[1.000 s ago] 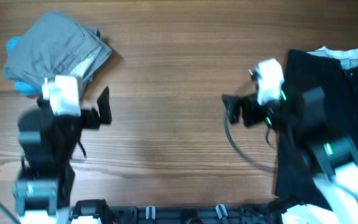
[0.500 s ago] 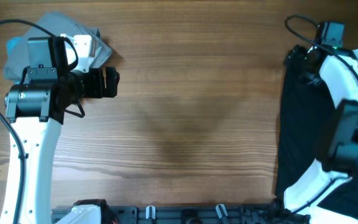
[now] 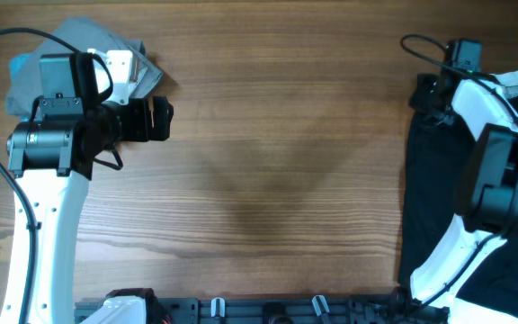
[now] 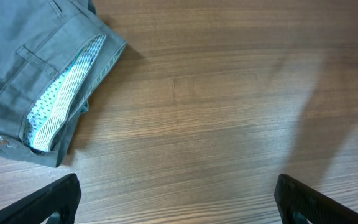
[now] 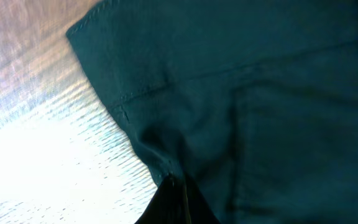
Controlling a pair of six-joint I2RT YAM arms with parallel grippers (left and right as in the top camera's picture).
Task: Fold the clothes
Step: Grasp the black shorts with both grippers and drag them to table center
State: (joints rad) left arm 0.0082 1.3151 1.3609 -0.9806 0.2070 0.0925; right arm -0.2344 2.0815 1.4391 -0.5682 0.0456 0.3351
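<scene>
Both arms are built of glossy white curved links joined by blocky black motor housings. A thin black cable (image 3: pixel 12 33) loops beside the left arm (image 3: pixel 39 243), and a second black cable (image 3: pixel 421 37) arches over the right arm (image 3: pixel 493 108) near its wrist. The left fingers (image 4: pixel 48 202) are matte black with blunt wedge tips.

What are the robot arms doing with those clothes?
Two robot arms are starting to fold clothes. The right gripper is at the corner of the black shorts on the right side of the table and seems to pinch it. The left gripper hangs open beside the folded grey shorts, touching nothing.
</scene>
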